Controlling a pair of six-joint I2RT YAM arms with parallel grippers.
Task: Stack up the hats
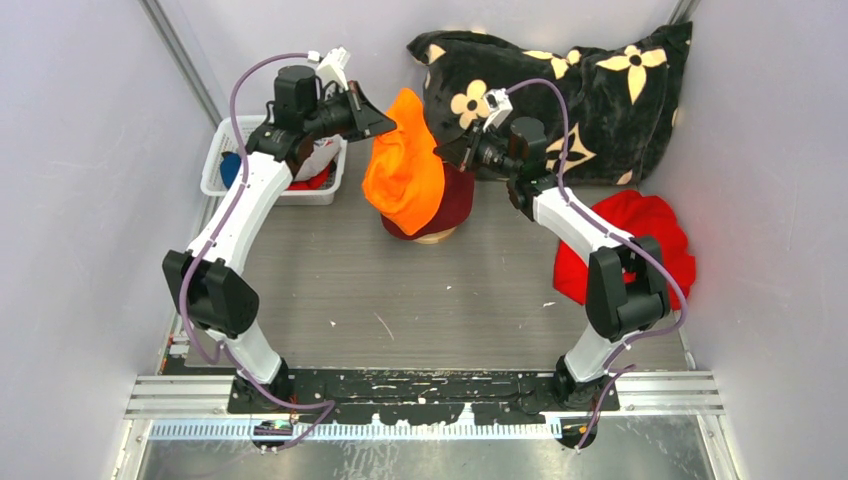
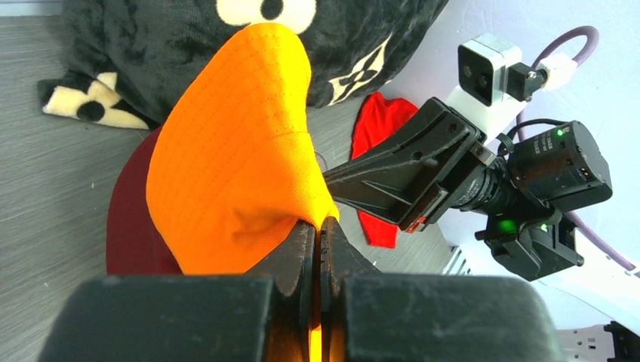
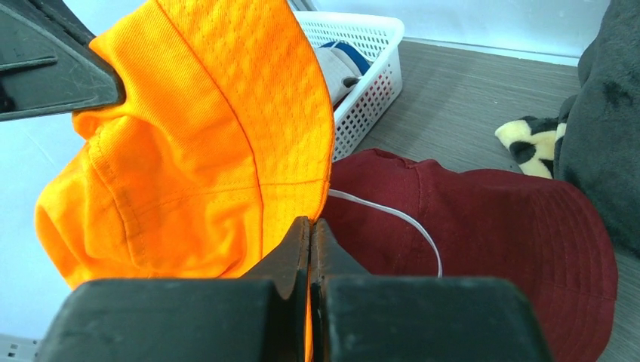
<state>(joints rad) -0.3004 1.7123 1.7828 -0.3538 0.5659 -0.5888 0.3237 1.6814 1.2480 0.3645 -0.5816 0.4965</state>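
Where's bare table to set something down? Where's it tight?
Widest: bare table between maroon hat and mounting rail. Smaller strip between white basket and maroon hat. Crowded at back: left gripper and right gripper pinch the orange hat over the maroon one, pillow behind, red cloth bundle at right.

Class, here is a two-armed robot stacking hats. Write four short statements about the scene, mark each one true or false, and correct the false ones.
1. The left gripper and the right gripper are both shut on the orange hat. True.
2. The maroon hat lies inside the white basket. False: it sits outside the basket, directly under the orange hat.
3. The black pillow with cream flowers lies at the back, behind the hats. True.
4. The red cloth bundle lies on the left arm's side. False: it lies beside the right arm.
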